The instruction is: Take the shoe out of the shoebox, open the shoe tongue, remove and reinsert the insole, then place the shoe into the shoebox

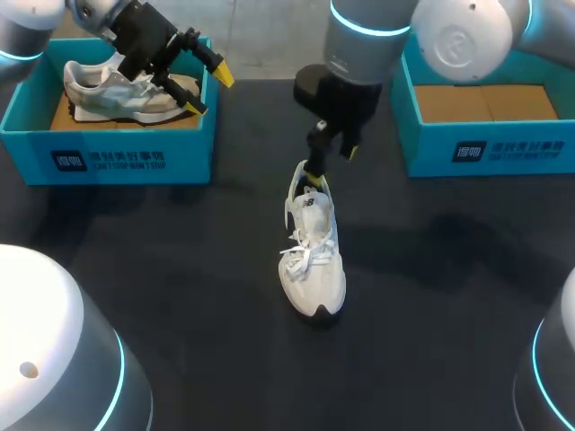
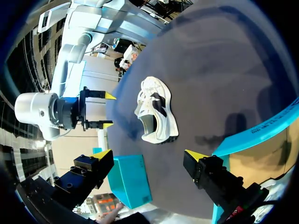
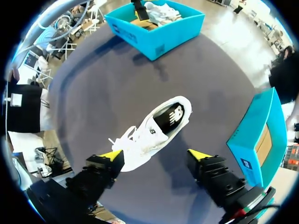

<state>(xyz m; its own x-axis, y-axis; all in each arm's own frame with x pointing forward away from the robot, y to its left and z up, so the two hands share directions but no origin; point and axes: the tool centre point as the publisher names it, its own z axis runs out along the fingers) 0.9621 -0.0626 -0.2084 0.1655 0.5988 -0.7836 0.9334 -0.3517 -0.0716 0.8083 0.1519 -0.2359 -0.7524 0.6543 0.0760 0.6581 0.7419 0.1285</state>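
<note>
At the frame's centre, the white shoe (image 1: 312, 256) lay on the dark desk (image 1: 180, 287), toe toward the lower edge. Just above its heel hung the right gripper (image 1: 332, 160), fingers apart, empty. Upper left, the left gripper (image 1: 208, 90), fingers likewise apart, hung over a shoebox (image 1: 108, 157) holding another shoe (image 1: 108, 94).

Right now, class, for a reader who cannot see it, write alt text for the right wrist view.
A white shoe lies on the dark table, just ahead of the open right hand. A near shoebox stands beside it; a far shoebox holds a second shoe.
</note>
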